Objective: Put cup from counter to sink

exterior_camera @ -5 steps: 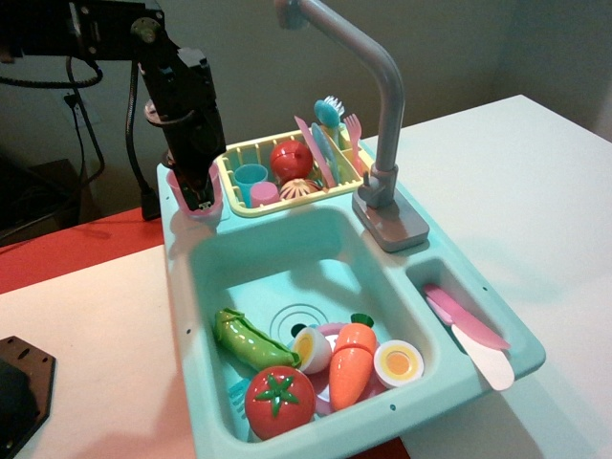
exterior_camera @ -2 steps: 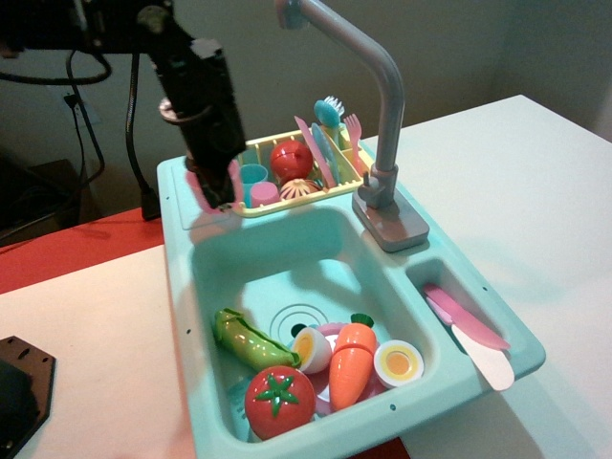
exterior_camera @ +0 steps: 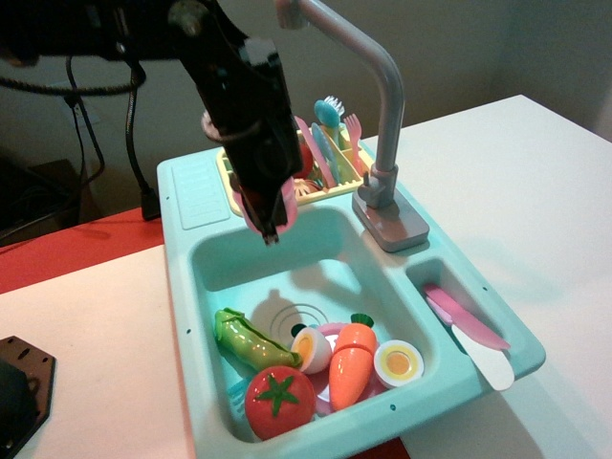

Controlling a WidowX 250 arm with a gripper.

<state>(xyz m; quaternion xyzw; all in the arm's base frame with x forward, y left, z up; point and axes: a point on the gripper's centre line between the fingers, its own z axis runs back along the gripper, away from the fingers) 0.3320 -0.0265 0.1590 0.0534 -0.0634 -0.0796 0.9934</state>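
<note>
Tabletop (exterior_camera: 535,182): white, smooth, flat; carries the teal sink unit.
Tomato (exterior_camera: 279,403): glossy red plastic ball with green star-shaped top, at the near edge of the basin floor.
Carrot (exterior_camera: 351,360): orange, tapered, green cap, leaning on a pink plate just beside the tomato.
Egg halves (exterior_camera: 399,362): white with yellow centre; a second one lies left of the carrot.
Pea pod (exterior_camera: 251,341): green, bumpy, elongated, lying aslant on the basin floor.
Side compartment (exterior_camera: 457,292): narrow, teal, right of the basin; holds a pink knife and a white spatula-like piece.
Sink (exterior_camera: 330,253): deep rectangular teal plastic basin, smooth walls, ringed round drain pattern on the floor.
Cup (exterior_camera: 285,206): light pink plastic, mostly hidden; held in the air above the rear part of the basin, clear of the floor.
Gripper (exterior_camera: 267,215): black, pointing down and slightly toward the camera; jaws closed against the pink cup, one dark tip showing below its rim.
Arm: black, bulky, reaching in from upper left, angled down over the basin's back edge.
Counter (exterior_camera: 199,178): flat teal ledge with a ribbed patch, rear left of the basin.
Faucet (exterior_camera: 381,115): tall grey plastic, curved neck, square base on the rear right rim.
Dish rack (exterior_camera: 330,177): pale yellow, slotted, behind the basin; partly hidden by the arm; holds pink and blue utensils upright.
</note>
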